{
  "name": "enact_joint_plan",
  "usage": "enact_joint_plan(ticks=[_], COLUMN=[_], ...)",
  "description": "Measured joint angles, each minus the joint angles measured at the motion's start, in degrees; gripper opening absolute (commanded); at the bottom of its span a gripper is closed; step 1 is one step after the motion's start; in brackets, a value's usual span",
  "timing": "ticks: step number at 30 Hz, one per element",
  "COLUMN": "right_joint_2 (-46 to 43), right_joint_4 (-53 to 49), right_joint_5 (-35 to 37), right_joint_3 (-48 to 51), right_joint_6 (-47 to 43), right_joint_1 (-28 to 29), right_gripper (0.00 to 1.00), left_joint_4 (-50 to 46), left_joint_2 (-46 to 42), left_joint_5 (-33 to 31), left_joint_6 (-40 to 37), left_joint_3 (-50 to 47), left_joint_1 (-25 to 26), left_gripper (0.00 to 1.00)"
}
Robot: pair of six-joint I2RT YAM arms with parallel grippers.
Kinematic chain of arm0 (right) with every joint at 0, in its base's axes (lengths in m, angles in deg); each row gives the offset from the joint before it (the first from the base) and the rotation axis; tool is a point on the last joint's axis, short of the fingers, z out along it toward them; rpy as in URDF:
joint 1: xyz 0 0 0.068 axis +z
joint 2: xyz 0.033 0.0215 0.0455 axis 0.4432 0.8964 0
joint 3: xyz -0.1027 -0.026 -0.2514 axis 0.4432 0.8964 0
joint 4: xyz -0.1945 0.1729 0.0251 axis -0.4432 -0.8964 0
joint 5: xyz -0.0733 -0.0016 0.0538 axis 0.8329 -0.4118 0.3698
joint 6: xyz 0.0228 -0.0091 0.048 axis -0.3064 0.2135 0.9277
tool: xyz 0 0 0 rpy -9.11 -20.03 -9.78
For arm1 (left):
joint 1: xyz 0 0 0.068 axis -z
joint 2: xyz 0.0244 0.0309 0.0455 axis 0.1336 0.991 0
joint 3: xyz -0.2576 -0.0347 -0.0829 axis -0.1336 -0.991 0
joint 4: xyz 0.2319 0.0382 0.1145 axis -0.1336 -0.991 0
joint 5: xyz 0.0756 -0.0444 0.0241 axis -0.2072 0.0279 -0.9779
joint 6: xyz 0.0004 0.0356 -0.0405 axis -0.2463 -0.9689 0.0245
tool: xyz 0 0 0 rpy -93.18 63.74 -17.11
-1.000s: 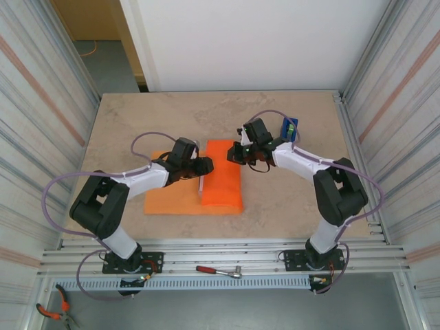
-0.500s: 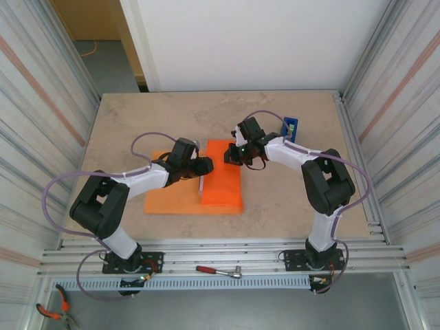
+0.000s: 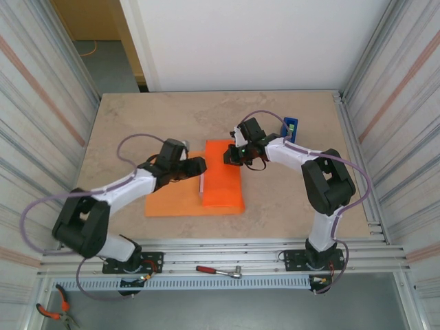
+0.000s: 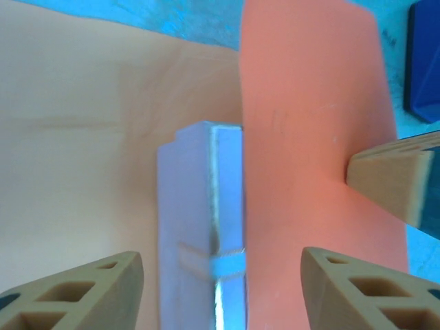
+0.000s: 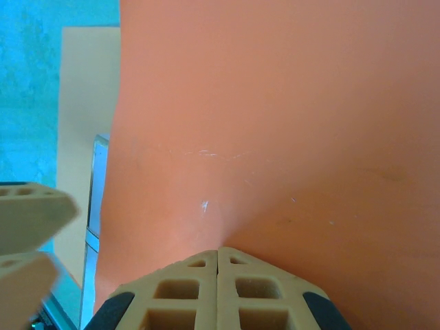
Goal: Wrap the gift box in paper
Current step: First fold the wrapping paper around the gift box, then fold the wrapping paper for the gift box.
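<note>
Currently the gift box (image 4: 199,227) is sitting on the orange paper (image 3: 172,201) near the middle of the table (image 3: 137,124). Most of it is lying hidden under the right part of the sheet, which is folding up and over its lid. What is showing of the box is a narrow pale strip along its left side, looking periwinkle blue in the left wrist view, with a thin pale line crossing it and a glossy edge running beside the fold. The left part of the sheet is lying flat on the table. The left gripper (image 4: 220,256) is hanging over the uncovered strip with its fingers spread wide apart, one above the flat paper and the other above the fold. The right gripper (image 5: 218,256) is pressing its tips onto the folded paper over the box, fingers closed tight together, and the sheet is dimpling around them. A blue tape dispenser (image 3: 290,128) is standing well apart, toward the table's far right.
</note>
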Motion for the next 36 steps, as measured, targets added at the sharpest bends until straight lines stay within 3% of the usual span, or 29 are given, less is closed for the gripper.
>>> enact_joint_plan(ticks=[7,13,22,36], right_joint_2=[-0.3,-0.4,-0.4,-0.6], right_joint_4=[1.4,1.9,2.0,2.4], right_joint_5=[-0.2,-0.4,-0.4,-0.3], right_joint_3=[1.0,1.4,1.4,1.7], right_joint_6=[-0.6,-0.6,-0.6,-0.6], right_joint_1=[-0.1,-0.1,-0.1,-0.1], right_gripper=[0.0,0.0,0.0,0.0], left_joint_4=[-5.7,-13.4,-16.0,-7.3], left_joint_2=[-16.8,-22.8,-22.5,-16.1], left_joint_5=[-3.0,-6.6,-10.7,-6.2], left_joint_6=[3.8,5.7,6.2,3.3], left_joint_3=[-11.9,-17.8,-20.6,-20.4], left_joint_1=[-10.3,-15.5,-16.8,-16.4], left_gripper=[0.76,0.82,0.84,0.82])
